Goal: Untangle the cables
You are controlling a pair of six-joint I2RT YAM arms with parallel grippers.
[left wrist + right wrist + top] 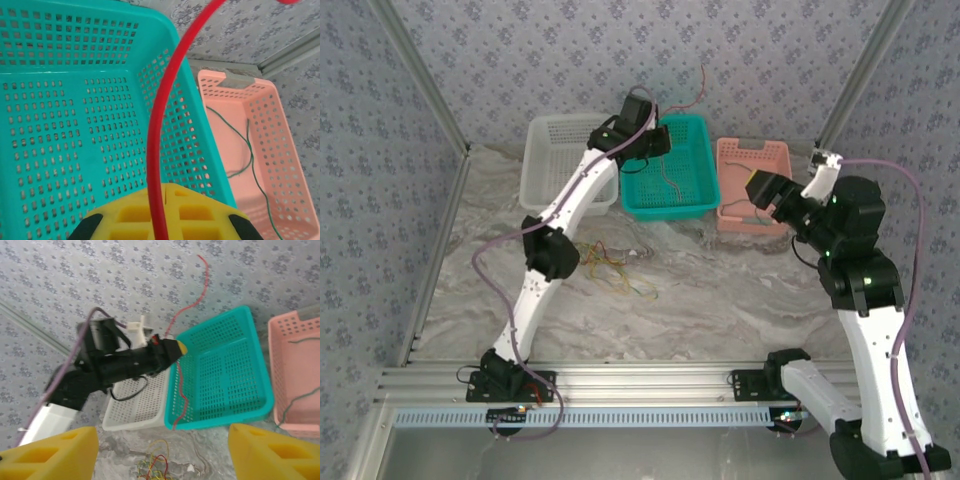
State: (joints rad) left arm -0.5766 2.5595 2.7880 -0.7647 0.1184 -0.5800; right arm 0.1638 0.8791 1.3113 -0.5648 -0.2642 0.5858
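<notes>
White basket (545, 160) sits far left on the worktop (720, 290), at the back. In front of it, beside the left arm's elbow, is the tangle (612, 266) - thin, short wires, mostly yellow and green with some red-orange, looped loosely over each other and lying flat on the marble. The right wrist view catches the same heap at its bottom edge, with yellow and red loops visible.

Left hand (658, 140) is up over the back-left part of the teal basket (692, 172), pressed together and pinching the red cable (155, 150). The cable is thin, glossy and a single strand. One end arcs up and away against the wallpaper; the other hangs wavy from the hand down into the teal basket. The left wrist view shows it curving down between the yellow pads.

Pink basket (770, 155) stands just right of the teal one, with a green cable (252, 157) lying loose and curved on its floor - thin, dark green, apart from the rest.

Right hand (760, 186) hovers at the pink basket's near-left side. Its fingers (55, 452) are spread wide with nothing between them.
</notes>
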